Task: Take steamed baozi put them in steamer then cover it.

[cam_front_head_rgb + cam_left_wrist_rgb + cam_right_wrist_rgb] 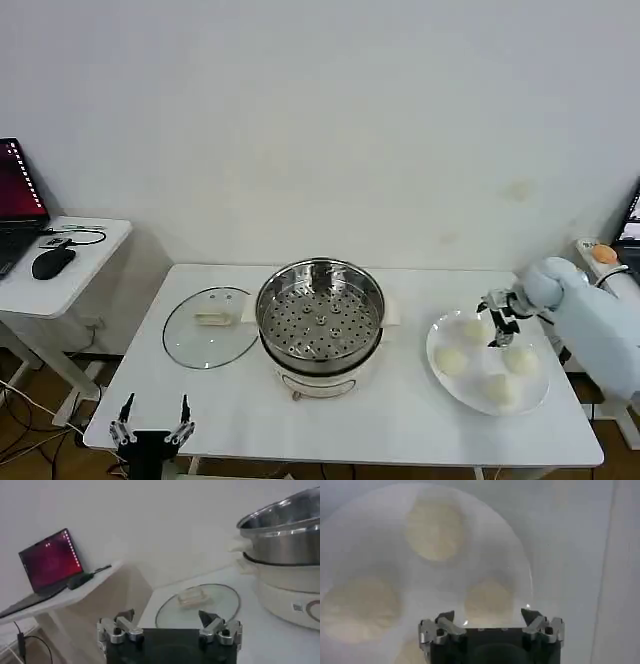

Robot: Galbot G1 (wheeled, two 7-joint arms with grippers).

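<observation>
The right gripper [497, 322] hung over the white plate [440, 378], its fingers spread wide with nothing between them. In the right wrist view the right gripper [488, 616] hovered directly above one steamed baozi [489, 600], the fingertips apart on either side of it and not touching. Four steamed baozi [452, 361] lay on the plate, one at about twelve o'clock just under the fingers, one at three, one at nine and one near six. The plate sat on the white table [400, 420] at three o'clock from the steamer [320, 315], near it but apart. The steamer stood at the table's middle, its perforated basket floor bare. The cover [208, 326] lay flat on the table at nine o'clock from the steamer, just beside it, handle up. The left gripper [152, 418] waited at the table's near left edge, around seven o'clock from the steamer, fingers spread and holding nothing. A side table [70, 270] with a laptop [18, 200] and mouse [52, 262] stood beyond the cover.
</observation>
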